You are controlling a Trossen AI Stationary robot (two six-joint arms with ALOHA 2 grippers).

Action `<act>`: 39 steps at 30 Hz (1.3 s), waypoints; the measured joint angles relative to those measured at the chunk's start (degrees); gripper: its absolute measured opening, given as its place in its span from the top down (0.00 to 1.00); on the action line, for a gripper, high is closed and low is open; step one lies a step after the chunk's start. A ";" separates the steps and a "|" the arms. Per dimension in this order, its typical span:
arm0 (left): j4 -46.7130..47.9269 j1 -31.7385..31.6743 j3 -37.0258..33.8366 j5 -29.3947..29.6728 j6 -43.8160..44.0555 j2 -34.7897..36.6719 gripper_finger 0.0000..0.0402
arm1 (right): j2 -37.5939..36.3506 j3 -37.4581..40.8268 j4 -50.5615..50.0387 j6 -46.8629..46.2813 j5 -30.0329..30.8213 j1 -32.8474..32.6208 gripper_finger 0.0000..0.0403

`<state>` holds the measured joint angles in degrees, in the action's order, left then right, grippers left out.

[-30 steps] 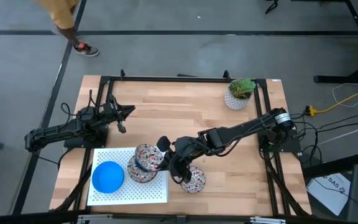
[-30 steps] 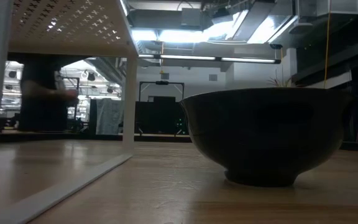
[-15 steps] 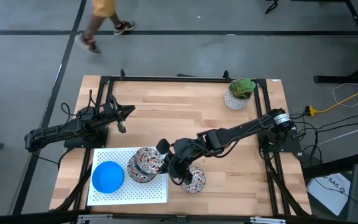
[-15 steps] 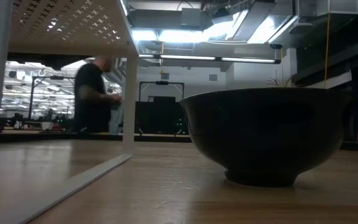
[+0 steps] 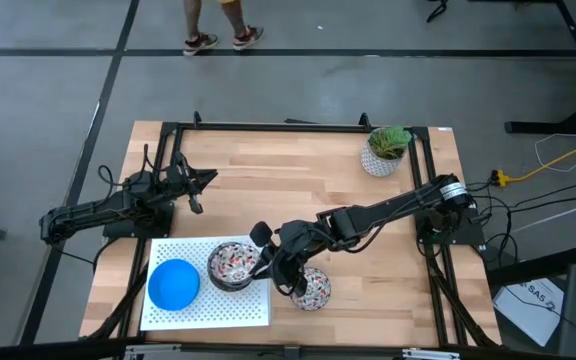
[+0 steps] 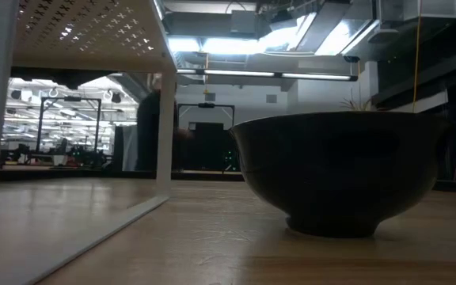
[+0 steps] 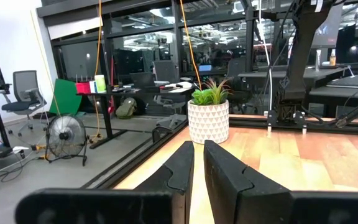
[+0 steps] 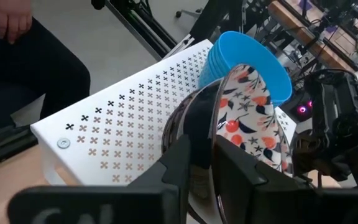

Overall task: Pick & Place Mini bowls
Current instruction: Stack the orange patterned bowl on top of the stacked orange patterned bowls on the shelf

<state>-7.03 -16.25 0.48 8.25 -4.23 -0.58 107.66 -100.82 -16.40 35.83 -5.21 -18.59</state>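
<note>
Right gripper (image 5: 268, 266): at the floral bowl's (image 5: 232, 265) rim on the white rack (image 5: 208, 310); fingers narrowly straddle it.
Blue bowls (image 5: 173, 284): stacked just past it, away from that arm.
Spare floral bowl (image 5: 310, 290): beside the rack.
Left gripper (image 5: 196, 205): farther off, fingers nearly together, empty.

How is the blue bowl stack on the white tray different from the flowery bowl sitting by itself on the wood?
The blue bowl stack is plain bright blue; the flowery bowl is white with red and dark flowers. The blue stack rests on the white tray; the flowery bowl sits beside the tray on the wooden table. Both look round and similar in size.
</note>
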 joint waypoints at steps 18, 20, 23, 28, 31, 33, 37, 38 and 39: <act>0.00 0.01 0.00 0.00 0.00 0.02 0.92 | 0.00 -0.07 2.46 0.42 0.00 0.00 0.86; 0.00 0.02 -0.01 0.00 0.00 0.01 0.92 | 0.00 -0.07 2.33 0.37 0.01 0.00 0.86; 0.00 0.00 -0.01 0.00 0.00 0.00 0.92 | 0.00 -0.07 1.20 -0.65 0.00 0.00 0.86; 0.00 0.02 -0.01 0.00 0.00 0.01 0.92 | 0.00 -0.07 0.56 -7.01 0.01 0.00 0.86; 0.00 0.00 0.01 0.00 0.02 0.00 0.92 | 0.00 -0.07 0.49 -11.72 0.02 -0.21 0.86; 0.00 0.00 -0.01 0.00 0.00 0.02 0.92 | 0.00 -0.07 0.41 -14.82 -0.01 -0.57 0.86; 0.00 0.01 0.00 0.00 0.02 0.01 0.92 | 0.00 -0.07 -1.33 -20.45 -1.95 -1.58 0.86; 0.00 0.00 -0.01 0.00 0.02 0.00 0.92 | 0.00 -0.07 -1.87 -21.91 -2.60 -1.87 0.86; 0.00 0.00 -0.01 0.00 0.00 0.02 0.92 | 0.00 -0.07 -2.41 -23.52 -3.26 -2.16 0.86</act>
<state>-7.03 -16.25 0.47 8.25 -4.23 -0.56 107.66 -100.88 -18.81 12.32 -8.47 -20.75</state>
